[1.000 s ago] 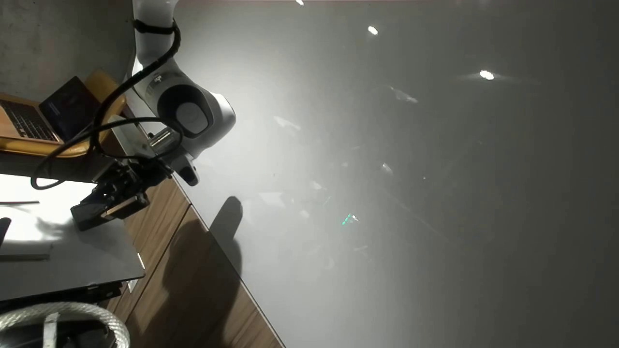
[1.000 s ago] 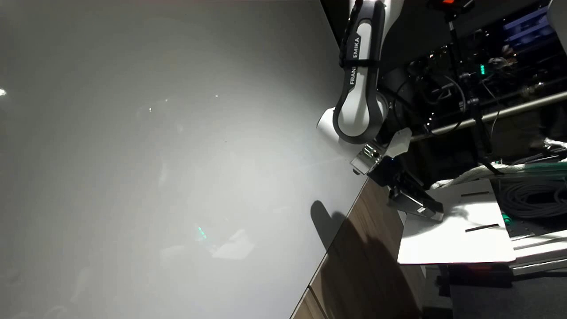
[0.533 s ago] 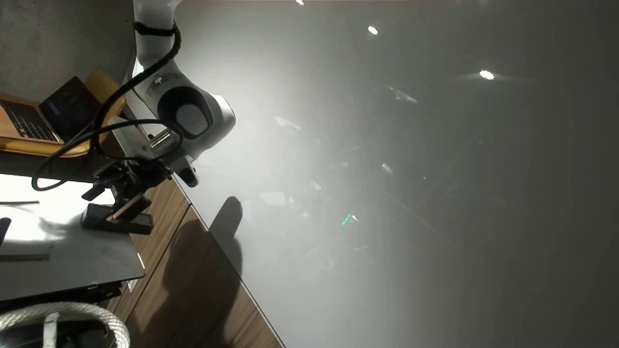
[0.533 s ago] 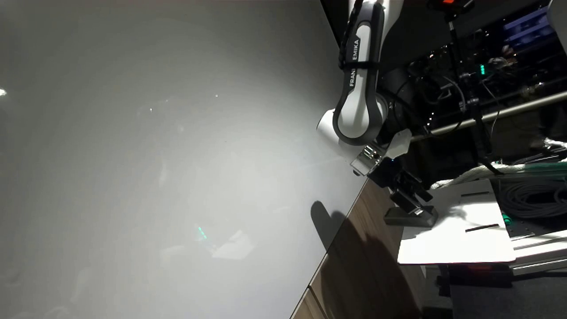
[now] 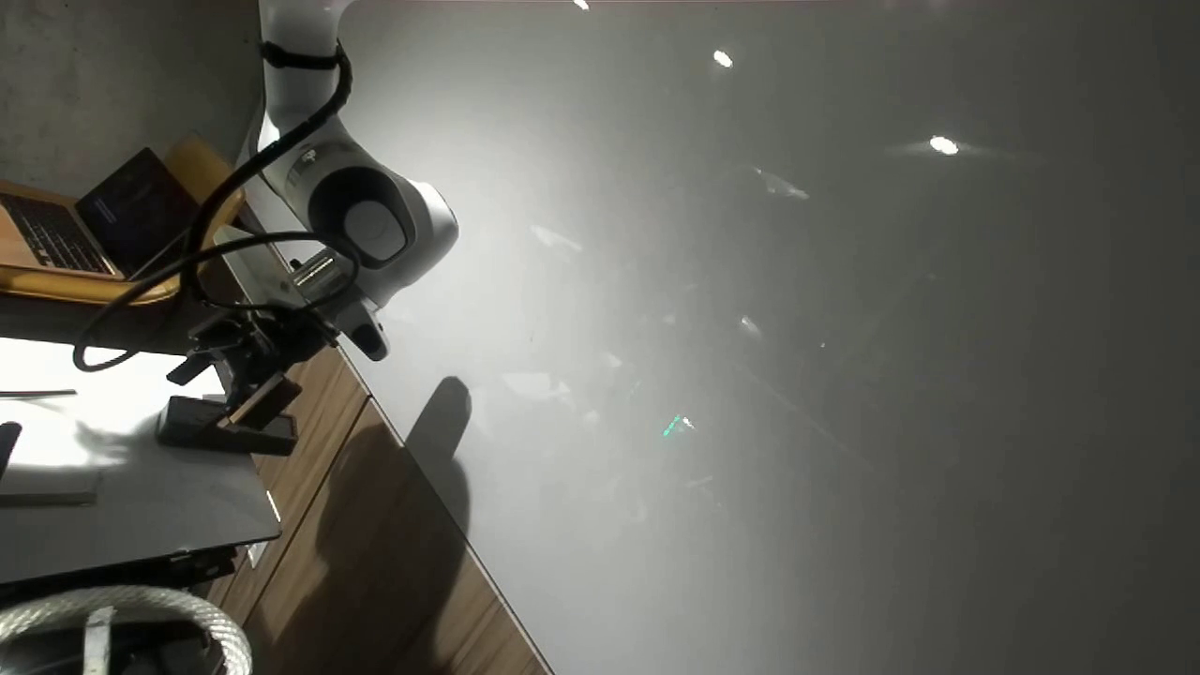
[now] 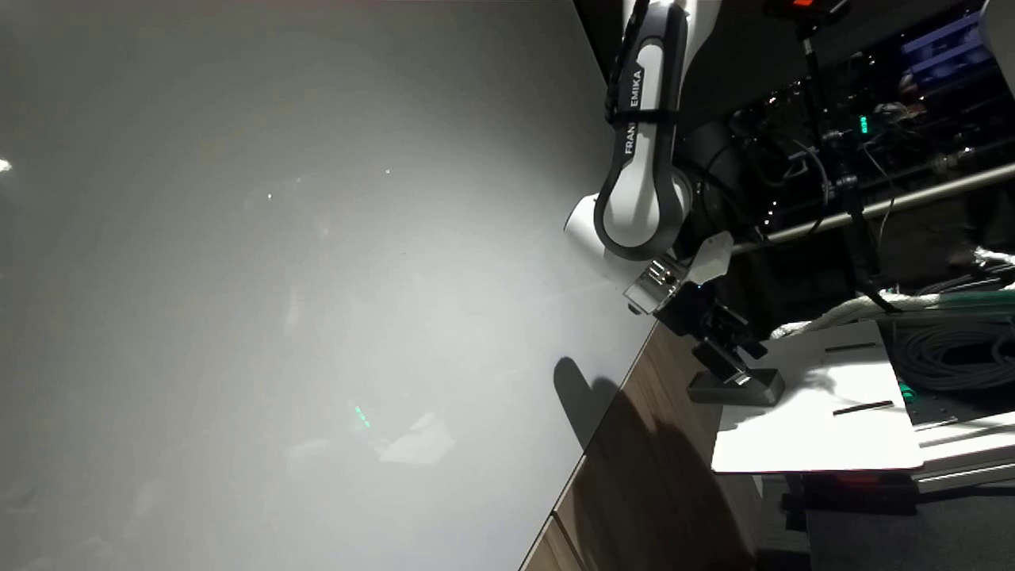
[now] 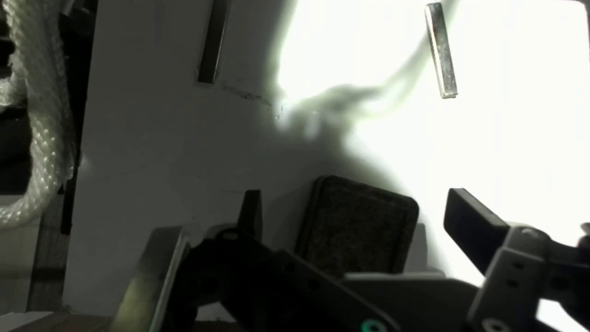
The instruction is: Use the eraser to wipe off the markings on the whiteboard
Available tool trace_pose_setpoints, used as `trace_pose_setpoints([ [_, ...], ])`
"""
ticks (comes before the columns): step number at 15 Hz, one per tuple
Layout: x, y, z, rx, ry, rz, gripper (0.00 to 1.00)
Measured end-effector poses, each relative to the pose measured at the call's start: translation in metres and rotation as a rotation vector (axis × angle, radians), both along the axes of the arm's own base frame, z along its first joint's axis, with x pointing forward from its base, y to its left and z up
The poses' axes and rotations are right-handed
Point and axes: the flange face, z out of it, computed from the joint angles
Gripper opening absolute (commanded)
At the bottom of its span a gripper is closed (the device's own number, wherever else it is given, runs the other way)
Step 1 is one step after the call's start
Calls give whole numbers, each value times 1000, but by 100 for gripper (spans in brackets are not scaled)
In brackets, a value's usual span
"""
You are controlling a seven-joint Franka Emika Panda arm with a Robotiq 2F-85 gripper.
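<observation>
Rope (image 5: 122, 598), or a braided hose much like it, curves nearest me, by the end of the bench (image 5: 169, 511). On that bench lies the eraser (image 7: 357, 226), dark and blocky, at the edge facing the wooden panels, a sensible spot: close to the whiteboard and easily reached. The pincer (image 7: 354, 207) stands spread wide about it, one finger to each side with a gap showing in the wrist view, so it grips nothing; whether a tip brushes the block I can't tell. Opened that far, it clears both flanks, to let go or to take hold. Above, the arm (image 6: 634, 198) is crooked down toward the bench, its black cable (image 5: 269, 150) slack, presumably so the joints can turn.

Past the wooden panels (image 5: 323, 398) spreads the whiteboard (image 5: 656, 300), with glare, pale patches and a green glint (image 5: 671, 426), but no markings that I can make out in either exterior view. My guess, then: wiping is done and the eraser parked. Backing straight off should keep a finger from dragging it.

Farthest back, a laptop (image 5: 136, 216) sits open on a yellow seat (image 5: 56, 286), out of the arm's way.
</observation>
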Motion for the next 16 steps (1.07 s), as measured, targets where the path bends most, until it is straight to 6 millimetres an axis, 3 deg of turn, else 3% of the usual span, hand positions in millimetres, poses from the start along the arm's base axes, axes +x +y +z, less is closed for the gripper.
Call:
trace_pose_setpoints([
  [7, 17, 18, 16, -62, -198, 120, 100],
  [16, 10, 27, 21, -81, -312, 95, 100],
])
